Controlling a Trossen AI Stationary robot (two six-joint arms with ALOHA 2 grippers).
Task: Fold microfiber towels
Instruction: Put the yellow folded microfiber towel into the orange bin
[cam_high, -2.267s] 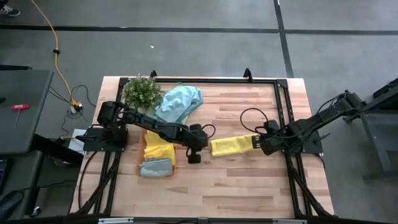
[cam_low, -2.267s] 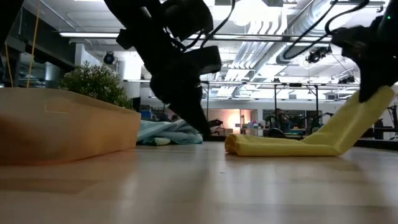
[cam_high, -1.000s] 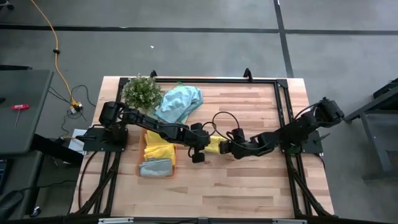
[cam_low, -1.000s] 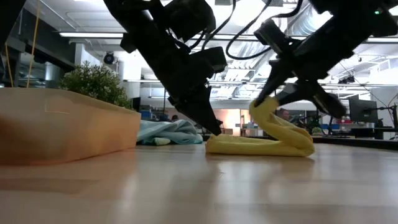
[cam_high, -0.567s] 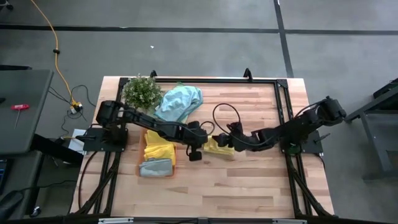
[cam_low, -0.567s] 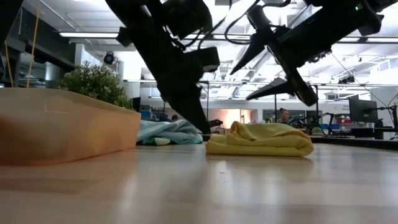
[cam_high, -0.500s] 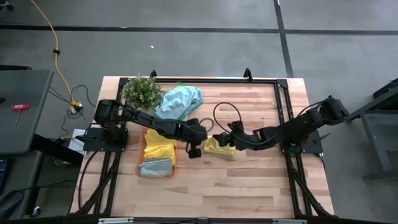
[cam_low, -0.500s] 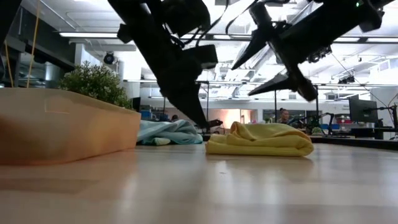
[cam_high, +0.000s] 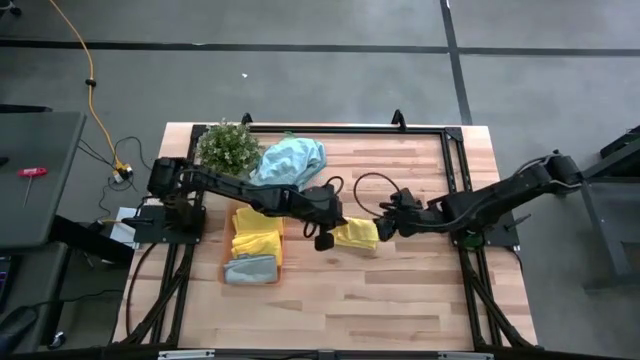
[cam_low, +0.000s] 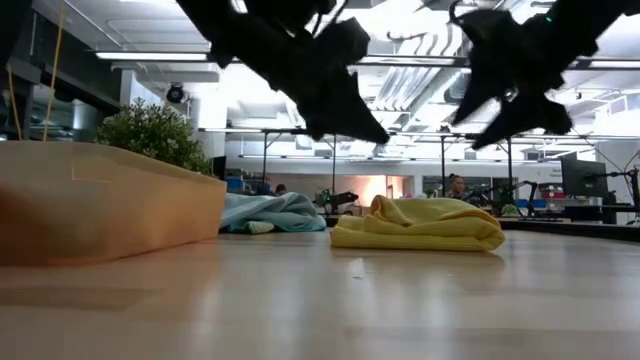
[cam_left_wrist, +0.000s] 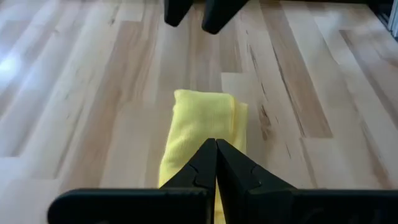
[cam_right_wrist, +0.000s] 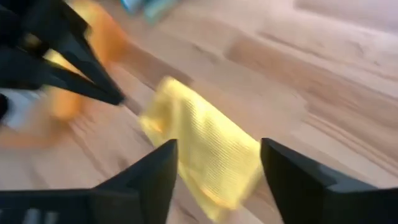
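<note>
A bright yellow towel (cam_high: 355, 235) lies folded in a short thick bundle on the table's middle (cam_low: 420, 228). My left gripper (cam_high: 323, 238) hangs shut just left of it, lifted clear above its left end (cam_low: 375, 135); in the left wrist view the shut fingertips (cam_left_wrist: 216, 146) point over the towel (cam_left_wrist: 205, 115). My right gripper (cam_high: 383, 225) stands open above the towel's right end (cam_low: 505, 105), with nothing between its fingers (cam_right_wrist: 217, 155). The towel (cam_right_wrist: 205, 149) lies below them.
An orange tray (cam_high: 229, 250) left of the middle holds a yellow towel (cam_high: 258, 228) and a grey towel (cam_high: 250, 268). A light blue towel (cam_high: 290, 160) lies crumpled at the far side, next to a small green plant (cam_high: 228, 145). Bare wood lies toward the near edge.
My right gripper has laid the yellow towel's right end over toward the left, opened and let go, then drawn back up and toward the table's right edge. The towel lies folded to half its length. My left gripper, still shut, has risen off the towel's left end.
</note>
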